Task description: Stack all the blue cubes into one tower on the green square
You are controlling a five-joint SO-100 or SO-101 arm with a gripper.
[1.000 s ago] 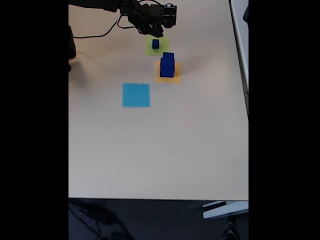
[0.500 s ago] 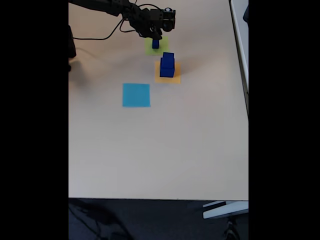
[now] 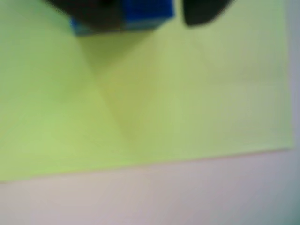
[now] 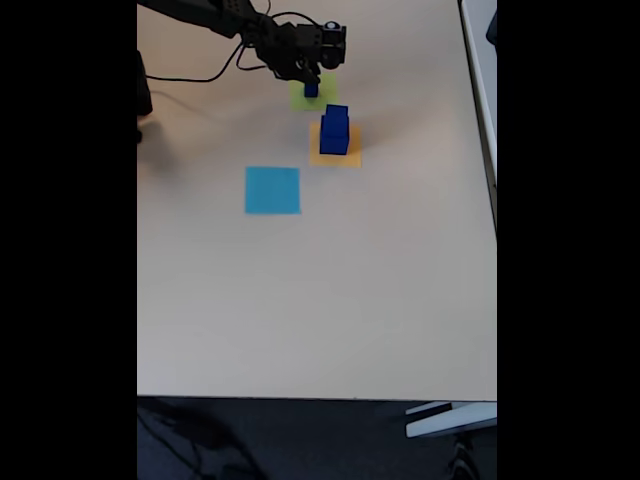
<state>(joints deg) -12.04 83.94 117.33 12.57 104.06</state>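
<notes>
My end effector [image 4: 311, 80] brackets the small dark blue solid cube [image 3: 140, 14] on the lime paper square [image 3: 164, 93]; grip state unclear. Cube looks rigid, light: take its opposite flat sides.

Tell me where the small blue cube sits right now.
In the fixed view the small blue cube sits on the green square, under the hand, above the two-cube stack.

No text, label, brand, number or sign can be read in either view; the paper squares, the cubes and the desk show plain colour, and the wrist view is too blurred for any print to be made out
</notes>
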